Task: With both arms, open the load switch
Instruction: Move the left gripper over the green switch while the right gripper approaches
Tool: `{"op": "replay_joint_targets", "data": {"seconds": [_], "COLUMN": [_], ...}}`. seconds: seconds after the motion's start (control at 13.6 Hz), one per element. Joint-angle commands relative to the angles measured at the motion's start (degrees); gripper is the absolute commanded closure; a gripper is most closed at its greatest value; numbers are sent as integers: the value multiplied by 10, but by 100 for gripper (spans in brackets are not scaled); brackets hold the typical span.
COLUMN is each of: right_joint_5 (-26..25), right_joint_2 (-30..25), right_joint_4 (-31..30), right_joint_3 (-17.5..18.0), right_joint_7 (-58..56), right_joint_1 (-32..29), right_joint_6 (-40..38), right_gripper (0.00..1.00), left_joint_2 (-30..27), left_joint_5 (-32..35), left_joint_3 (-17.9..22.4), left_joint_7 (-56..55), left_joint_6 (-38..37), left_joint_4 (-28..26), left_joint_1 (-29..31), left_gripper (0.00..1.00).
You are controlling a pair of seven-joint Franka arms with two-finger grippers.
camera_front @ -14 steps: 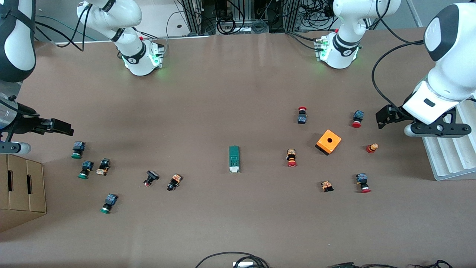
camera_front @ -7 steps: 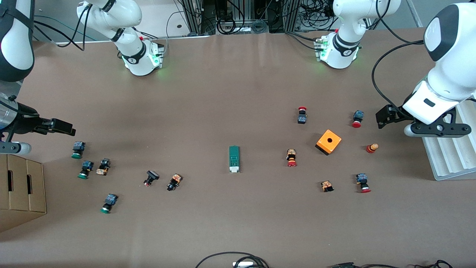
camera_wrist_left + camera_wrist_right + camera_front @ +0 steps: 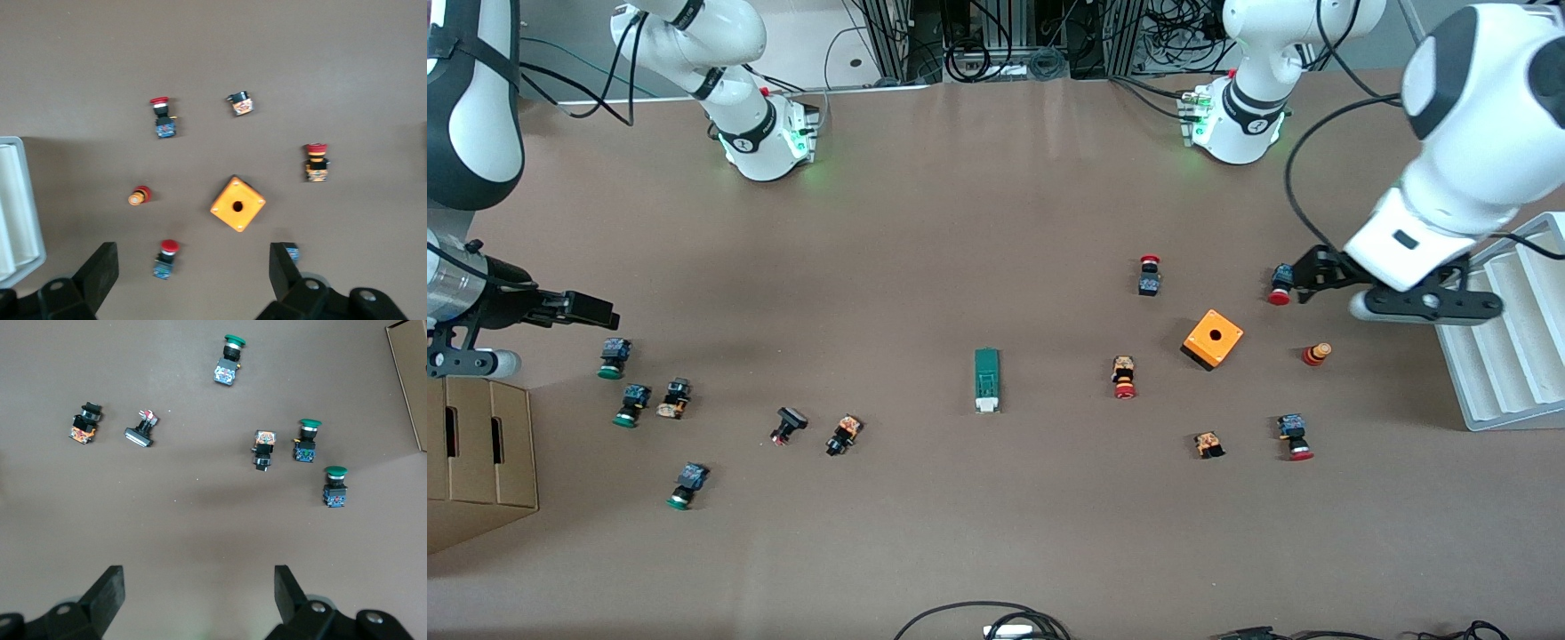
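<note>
Even, soft light from overhead fills the room. The brown table (image 3: 978,222) carries a pale sheen near the top centre of the front view. Shadows fall faint and diffuse under the arms. Both wrist views look dimmer and slightly soft.

High front camera faces both bases; wrist cameras look straight down.
</note>
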Motion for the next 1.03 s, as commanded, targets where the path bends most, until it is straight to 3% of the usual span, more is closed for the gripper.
{"op": "replay_joint_targets", "data": {"seconds": [0.0,0.59,0.96], "right_joint_5": [7,5,13], "right_joint_2": [4,48,67], "right_joint_4": [8,33,35], "right_joint_3": [6,6,6], "right_joint_7": [-8,-7,-20], "right_joint_1": [18,47,56], "right_joint_6": [30,41,58], "right_gripper": [0,0,0], "left_joint_2": [-3,4,31], "left_joint_5": [-4,-3,4], "left_joint_3": [-31,-171,-241], "left_joint_7": [-58,-307,-407], "left_joint_6": [-10,-6,55], "left_joint_4": [9,13,13], "left_joint_1": [-2,-2,-3], "left_gripper": [0,0,0]}}
